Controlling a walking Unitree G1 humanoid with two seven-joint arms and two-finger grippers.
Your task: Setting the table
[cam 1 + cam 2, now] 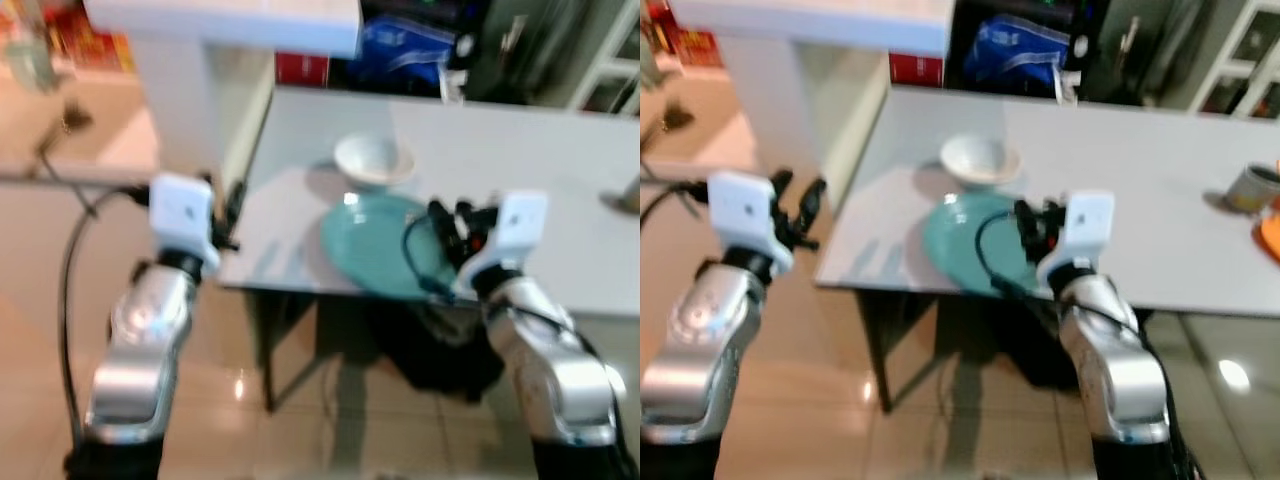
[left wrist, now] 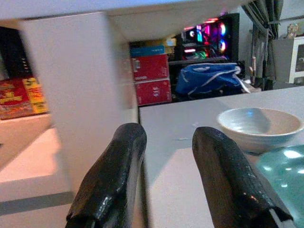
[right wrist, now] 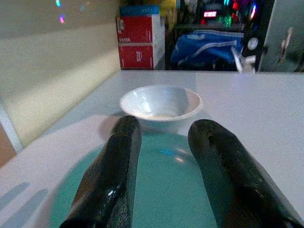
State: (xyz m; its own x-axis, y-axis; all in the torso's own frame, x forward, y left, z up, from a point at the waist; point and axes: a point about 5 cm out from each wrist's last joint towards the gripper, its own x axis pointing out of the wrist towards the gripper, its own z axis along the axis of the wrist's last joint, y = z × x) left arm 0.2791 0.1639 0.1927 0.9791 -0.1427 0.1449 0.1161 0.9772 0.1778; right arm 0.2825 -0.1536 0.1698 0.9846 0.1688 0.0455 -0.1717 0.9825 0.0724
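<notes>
A teal plate [image 1: 372,247] lies at the near edge of the grey-white table [image 1: 560,170], slightly over the edge. Just behind it, almost touching, stands a white bowl [image 1: 372,160]. My right gripper [image 1: 452,225] hovers low over the plate's right part, open with nothing between its fingers [image 3: 116,175]; the bowl [image 3: 161,102] sits straight ahead of it. My left gripper [image 1: 226,215] is held off the table's left edge, a little above tabletop height. It is open and empty, with the bowl [image 2: 259,124] and plate [image 2: 285,171] off to its side.
A white counter and pillar [image 1: 180,90] stand close to the table's left edge. Red boxes [image 2: 151,78] and a blue bag [image 1: 1025,55] are behind the table. A grey cup [image 1: 1252,187] and something orange [image 1: 1270,235] sit at the table's far right. Dark clutter lies under the table.
</notes>
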